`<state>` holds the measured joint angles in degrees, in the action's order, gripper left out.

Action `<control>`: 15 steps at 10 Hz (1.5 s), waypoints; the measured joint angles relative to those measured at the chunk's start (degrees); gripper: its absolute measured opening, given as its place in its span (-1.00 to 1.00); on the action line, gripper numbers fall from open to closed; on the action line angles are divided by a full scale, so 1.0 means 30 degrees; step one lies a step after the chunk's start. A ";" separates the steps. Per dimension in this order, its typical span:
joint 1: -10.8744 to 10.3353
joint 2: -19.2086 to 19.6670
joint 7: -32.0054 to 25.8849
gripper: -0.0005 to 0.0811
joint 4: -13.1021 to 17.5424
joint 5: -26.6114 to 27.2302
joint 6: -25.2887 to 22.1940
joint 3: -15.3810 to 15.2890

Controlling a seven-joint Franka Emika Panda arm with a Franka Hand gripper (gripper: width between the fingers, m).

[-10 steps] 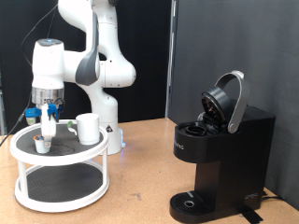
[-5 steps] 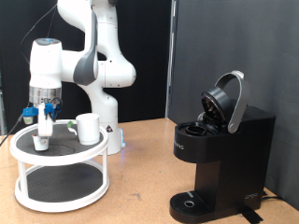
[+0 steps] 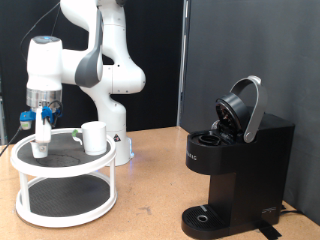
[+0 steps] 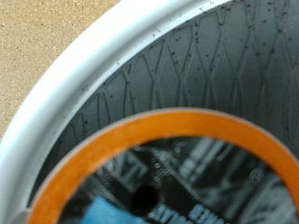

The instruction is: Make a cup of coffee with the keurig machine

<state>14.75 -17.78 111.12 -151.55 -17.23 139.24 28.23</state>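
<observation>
The tool (image 3: pixel 42 132) hangs over the top shelf of a round white stand (image 3: pixel 62 186), at the exterior view's left. A small white pod (image 3: pixel 41 144) sits between its two fingers, so the tool is closed on the pod. The pod is lifted just above the dark shelf mat. In the wrist view the pod's lid (image 4: pixel 177 177) fills the lower part of the picture, with an orange ring around a dark label. Behind it are the dark patterned mat (image 4: pixel 215 56) and the white rim of the stand (image 4: pixel 84 84).

The cup (image 3: pixel 94 137) stands upright on the same top shelf, just beside the tool, toward the exterior view's right. It is white and nothing touches it.

The keurig machine (image 3: pixel 235 170) stands on the brown tabletop (image 3: pixel 150 190), well apart from the stand, at the exterior view's right. It is black, and its domed lid (image 3: pixel 243 108) is tipped up and open. No cup stands on its round base (image 3: pixel 205 215).
</observation>
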 joint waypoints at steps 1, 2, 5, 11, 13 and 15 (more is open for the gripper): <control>-0.0095 -0.0112 -0.0277 -0.13 0.0575 0.0550 -0.0999 -0.0029; -0.0145 -0.0265 -0.0527 -0.13 0.1191 0.0894 -0.2051 -0.0115; -0.0358 -0.0372 -0.0867 -0.13 0.1557 0.1938 -0.2972 -0.0119; -0.2980 -0.1536 -0.2036 -0.13 0.3572 0.9610 -0.7753 -0.0372; -0.3398 -0.1805 -0.0979 -0.13 0.3883 1.0220 -0.7936 -0.1160; -0.3333 -0.1822 -0.0435 -0.13 0.3948 1.0224 -0.7937 -0.1557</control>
<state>4.75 -23.25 109.82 -139.70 13.44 115.43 23.56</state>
